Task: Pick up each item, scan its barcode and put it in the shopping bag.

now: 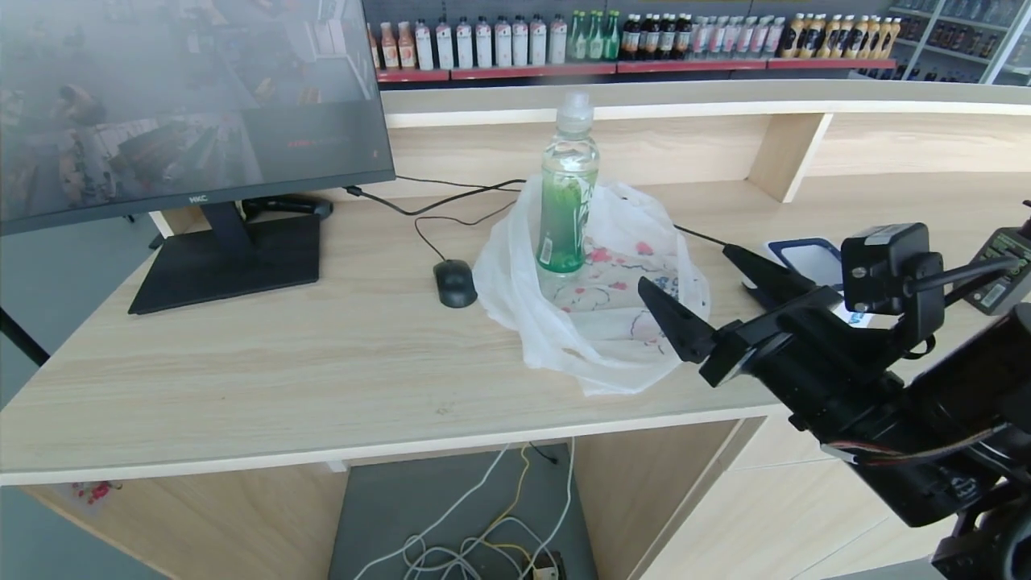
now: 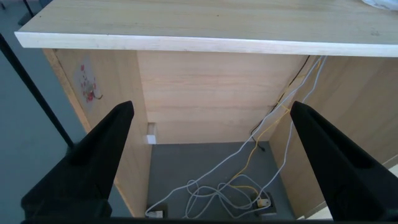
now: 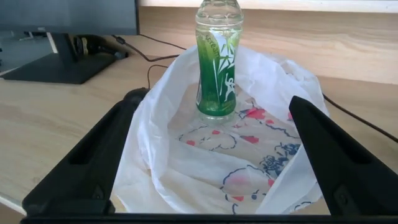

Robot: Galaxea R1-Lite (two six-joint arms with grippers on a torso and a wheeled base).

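A clear bottle with a green label [image 1: 568,189] [image 3: 218,59] stands upright inside the white plastic shopping bag [image 1: 596,322] [image 3: 211,168] on the wooden counter. My right gripper [image 1: 699,296] [image 3: 211,186] is open beside the bag's right edge, its fingers pointing at the bag, nothing between them. My left gripper [image 2: 208,168] is open below the counter's front edge [image 2: 205,42], facing the space under the counter. A barcode scanner [image 1: 1003,270] lies just right of the bag, partly hidden by my right arm.
A monitor [image 1: 185,105] on a black stand occupies the counter's left, with a black mouse [image 1: 455,283] and cables beside the bag. The blue-edged barcode scanner lies right of the bag. Loose cables [image 2: 236,186] hang under the counter. Shelves of bottles [image 1: 644,36] line the back.
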